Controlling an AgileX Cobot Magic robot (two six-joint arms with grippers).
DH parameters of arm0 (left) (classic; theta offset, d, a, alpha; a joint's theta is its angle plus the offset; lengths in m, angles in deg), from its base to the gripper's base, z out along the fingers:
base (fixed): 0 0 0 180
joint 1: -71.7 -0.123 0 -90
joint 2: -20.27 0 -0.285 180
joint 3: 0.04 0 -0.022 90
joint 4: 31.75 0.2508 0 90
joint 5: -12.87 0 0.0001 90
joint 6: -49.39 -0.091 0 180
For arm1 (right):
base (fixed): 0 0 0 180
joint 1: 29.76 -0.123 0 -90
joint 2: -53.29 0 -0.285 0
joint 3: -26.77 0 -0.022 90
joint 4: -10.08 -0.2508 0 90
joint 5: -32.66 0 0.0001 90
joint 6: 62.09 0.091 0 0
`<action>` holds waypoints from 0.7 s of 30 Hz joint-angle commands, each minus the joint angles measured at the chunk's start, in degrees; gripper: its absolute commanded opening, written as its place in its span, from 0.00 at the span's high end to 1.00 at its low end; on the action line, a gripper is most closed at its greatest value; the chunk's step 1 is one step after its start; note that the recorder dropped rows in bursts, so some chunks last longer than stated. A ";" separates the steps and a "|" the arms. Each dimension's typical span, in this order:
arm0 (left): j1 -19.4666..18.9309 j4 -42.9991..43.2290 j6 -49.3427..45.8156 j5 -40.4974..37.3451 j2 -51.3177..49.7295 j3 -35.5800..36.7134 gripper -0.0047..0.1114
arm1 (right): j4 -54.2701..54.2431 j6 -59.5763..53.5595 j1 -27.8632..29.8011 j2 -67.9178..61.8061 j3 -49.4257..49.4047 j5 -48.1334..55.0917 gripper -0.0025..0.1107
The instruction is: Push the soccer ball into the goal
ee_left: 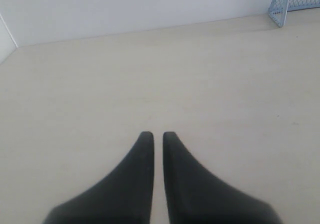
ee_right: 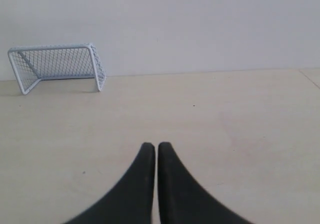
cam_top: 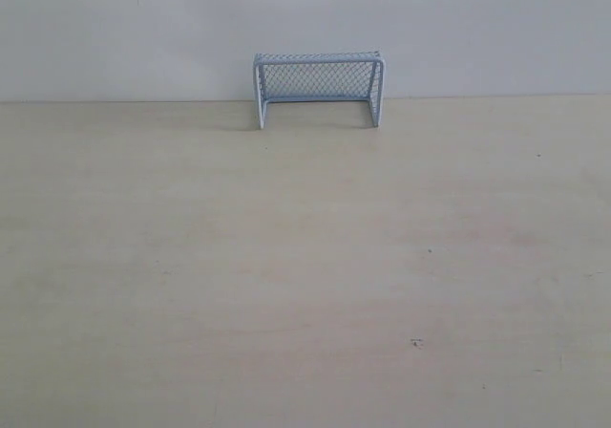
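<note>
Goal upright on counter, soccer ball unseen; left fingers, right fingers closed, empty, well short of goal; risk: blind sweep nudging goal.

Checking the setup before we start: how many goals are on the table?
1. The goal stands at the far edge of the table by the wall, central in the exterior view. No other shows, though parts of the table lie out of frame.

exterior: raised, looks down across pale wooden tabletop to small pale-blue mesh-netted toy goal, upper centre, distant | wrist cams: low, forward-facing, nearer tabletop | shared by all: goal, tabletop
</note>
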 commanded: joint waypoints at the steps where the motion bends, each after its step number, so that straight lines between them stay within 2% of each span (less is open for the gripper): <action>1: 0.45 0.02 0.53 0.19 -0.31 -0.24 0.91 | -0.19 0.05 0.37 0.16 -2.52 -2.14 0.98; 16: 0.45 0.02 0.53 0.19 -0.31 -0.24 0.91 | -0.19 0.05 1.64 1.78 -4.35 -2.09 0.98; 21: 0.45 0.02 0.53 0.19 -0.31 -0.24 0.91 | -0.19 0.05 1.64 1.78 -4.35 2.86 0.98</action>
